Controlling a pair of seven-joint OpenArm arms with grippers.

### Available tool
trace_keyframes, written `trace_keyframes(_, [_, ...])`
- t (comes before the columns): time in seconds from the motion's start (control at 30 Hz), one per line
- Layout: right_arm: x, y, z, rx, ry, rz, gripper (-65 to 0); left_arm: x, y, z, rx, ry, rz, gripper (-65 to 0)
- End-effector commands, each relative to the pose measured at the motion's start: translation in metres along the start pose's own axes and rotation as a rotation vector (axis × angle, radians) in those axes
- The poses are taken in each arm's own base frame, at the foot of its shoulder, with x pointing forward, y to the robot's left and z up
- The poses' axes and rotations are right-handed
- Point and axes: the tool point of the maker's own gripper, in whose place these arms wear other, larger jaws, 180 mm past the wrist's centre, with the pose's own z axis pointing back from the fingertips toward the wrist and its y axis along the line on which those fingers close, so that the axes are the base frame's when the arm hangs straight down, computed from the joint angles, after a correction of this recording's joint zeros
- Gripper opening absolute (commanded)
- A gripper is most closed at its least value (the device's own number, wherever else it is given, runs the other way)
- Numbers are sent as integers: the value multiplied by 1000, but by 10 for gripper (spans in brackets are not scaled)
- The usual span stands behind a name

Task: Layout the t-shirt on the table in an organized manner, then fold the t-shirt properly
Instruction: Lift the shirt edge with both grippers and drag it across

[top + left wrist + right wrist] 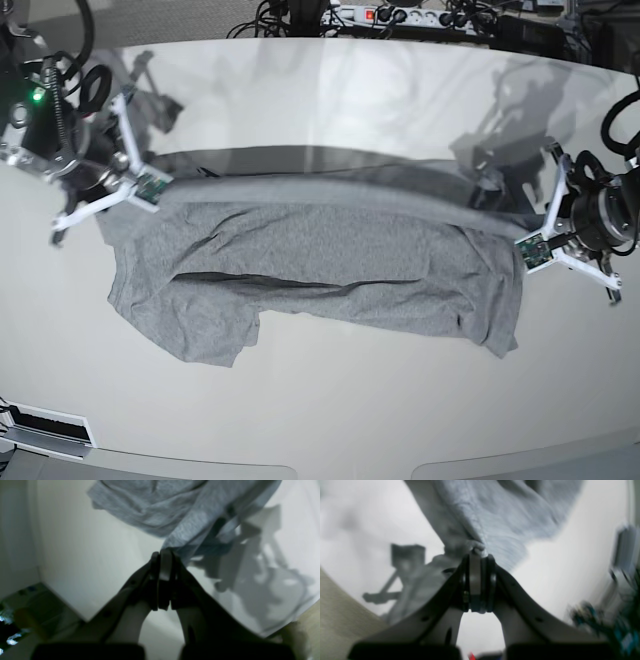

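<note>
The heather-grey t-shirt (320,260) is stretched widthwise between my two grippers, its far edge lifted and its body draping onto the off-white table (320,420). No lettering shows. In the base view my right gripper (157,186) is shut on the shirt's left corner. My left gripper (523,244) is shut on the right corner. The right wrist view shows bunched cloth (500,512) pinched at the gripper (478,551). In the left wrist view a fold of the t-shirt (155,510) runs down into the shut gripper (165,553).
A power strip (400,14) and cables lie beyond the table's far edge. Carpeted floor (335,610) shows past the table edge in the right wrist view. Blurred equipment (620,620) stands at that view's right.
</note>
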Motion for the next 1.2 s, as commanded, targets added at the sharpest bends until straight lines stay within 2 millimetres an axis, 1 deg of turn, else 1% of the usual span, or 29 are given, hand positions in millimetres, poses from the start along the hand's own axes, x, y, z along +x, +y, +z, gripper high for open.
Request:
trace_keyframes(0.0, [-6,-24,10,-73,25,15,-650,0,19,11,58,1,-27,-650])
trace_keyframes(0.1, [-23,-44,20,-123,72,38,-650,0,32,24,99,6,-67,-650])
trace_keyframes(0.17, [-31,-61,27,-167,94,35,-650,-1,50,32,160,12,-53,-650])
trace_keyframes(0.23, [-34,-79,33,-229,94,-14,-650,0,69,40,222,11,-27,-650])
trace_keyframes(0.27, [-34,-84,36,-241,87,-37,-650,0,74,43,237,11,-21,-650])
trace_keyframes(0.3, [-33,-82,36,-218,76,-52,-650,1,74,44,228,4,-15,-650])
trace_keyframes(0.33, [-31,-75,35,-169,61,-49,-650,2,70,43,200,-7,-9,-650])
trace_keyframes(0.37, [-27,-63,33,-99,38,-38,-650,4,60,41,149,-16,-10,-650])
trace_keyframes(0.4, [-23,-48,32,-21,15,-26,-650,5,47,39,79,-26,-9,-650])
trace_keyframes(0.47, [-17,-18,32,129,-25,2,-650,8,13,37,-89,-51,-17,-650])
trace_keyframes(0.53, [-16,10,35,255,-47,31,-650,6,-21,37,-242,-60,-42,-650])
trace_keyframes(0.57, [-18,19,37,296,-45,41,-650,5,-36,38,-303,-63,-52,-650])
trace_keyframes(0.63, [-20,31,39,350,-48,57,-650,2,-60,40,-402,-66,-69,-650])
trace_keyframes(0.67, [-19,34,40,364,-55,67,-650,1,-70,42,-443,-74,-87,-650])
trace_keyframes(0.7, [-18,34,40,365,-60,73,-650,0,-75,42,-459,-75,-85,-650])
trace_keyframes(0.73, [-15,29,39,343,-73,80,-650,0,-74,41,-454,-71,-89,-650])
trace_keyframes(0.77, [-12,19,38,299,-84,81,-650,-2,-69,40,-430,-62,-101,-650])
trace_keyframes(0.87, [-4,-16,34,155,-94,27,-650,0,-43,37,-326,-65,-131,-650])
trace_keyframes(0.93, [-1,-32,34,89,-91,1,-650,0,-19,32,-244,-66,-58,-650])
trace_keyframes(0.97, [-2,-37,34,69,-86,-4,-650,-1,-9,30,-207,-63,-20,-650])
trace_keyframes(1.0, [-2,-36,34,69,-85,-3,-650,-3,-3,27,-189,-66,22,-650])
trace_keyframes(1.03, [-3,-34,33,77,-84,-5,-650,-4,-1,25,-189,-73,54,-650])
trace_keyframes(1.13, [-2,-12,34,170,-104,4,-650,-4,-7,14,-239,-100,144,-650])
trace_keyframes(1.17, [-1,-5,35,199,-112,4,-650,-1,-11,9,-258,-119,176,-608])
